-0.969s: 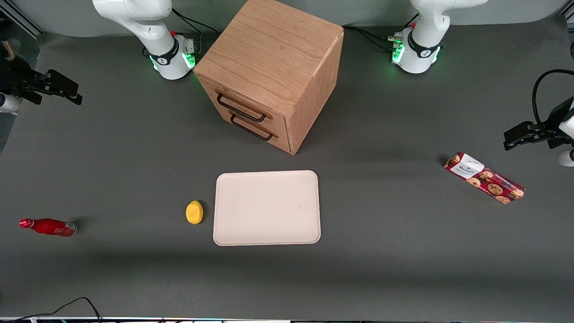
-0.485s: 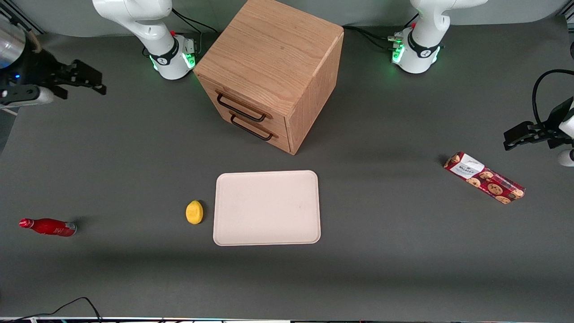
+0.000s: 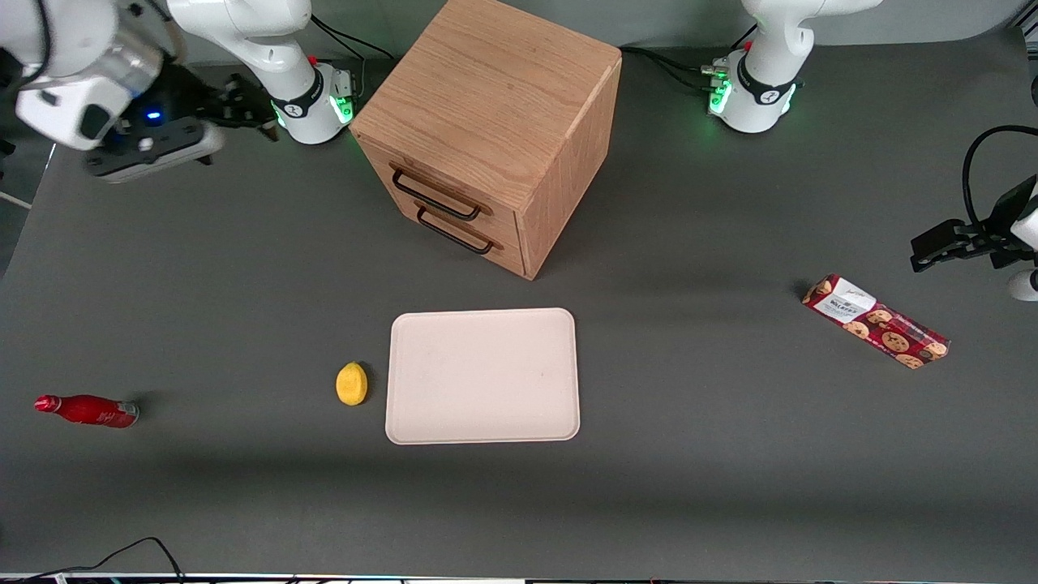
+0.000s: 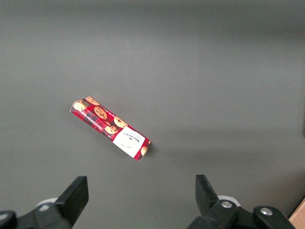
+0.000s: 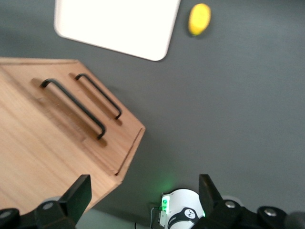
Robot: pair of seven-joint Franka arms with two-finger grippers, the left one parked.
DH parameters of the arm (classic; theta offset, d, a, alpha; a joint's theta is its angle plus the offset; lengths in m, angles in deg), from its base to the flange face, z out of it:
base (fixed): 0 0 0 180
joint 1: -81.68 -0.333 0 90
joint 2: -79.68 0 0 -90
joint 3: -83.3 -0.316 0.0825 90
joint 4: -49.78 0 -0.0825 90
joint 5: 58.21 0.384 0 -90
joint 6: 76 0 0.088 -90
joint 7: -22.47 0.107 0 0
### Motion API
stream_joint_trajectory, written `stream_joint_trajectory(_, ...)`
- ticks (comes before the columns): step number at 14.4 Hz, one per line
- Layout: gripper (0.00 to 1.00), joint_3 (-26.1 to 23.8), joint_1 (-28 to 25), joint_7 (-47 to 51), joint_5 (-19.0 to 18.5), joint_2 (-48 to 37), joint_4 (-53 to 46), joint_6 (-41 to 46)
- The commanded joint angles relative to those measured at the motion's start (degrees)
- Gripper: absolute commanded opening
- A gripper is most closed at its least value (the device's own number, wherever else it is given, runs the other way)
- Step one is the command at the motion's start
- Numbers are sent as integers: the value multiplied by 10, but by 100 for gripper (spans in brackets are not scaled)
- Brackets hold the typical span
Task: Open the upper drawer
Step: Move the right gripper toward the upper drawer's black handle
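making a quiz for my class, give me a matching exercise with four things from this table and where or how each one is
Things:
1. upper drawer
2. lemon
3. red bottle
4. gripper

Places or states:
A. lying on its side toward the working arm's end of the table
B. beside the pale tray
C. shut, handle untouched
D. open, in the air beside the cabinet, clear of the handles

Pairs: 1-C, 2-B, 3-A, 4-D
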Motion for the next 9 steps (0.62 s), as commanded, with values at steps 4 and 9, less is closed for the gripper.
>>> stream_joint_trajectory(4, 100, -65, 2, -182, 19, 60, -12, -11)
stream_joint_trajectory(9, 100, -94, -3, -255, 65, 145, -5, -77)
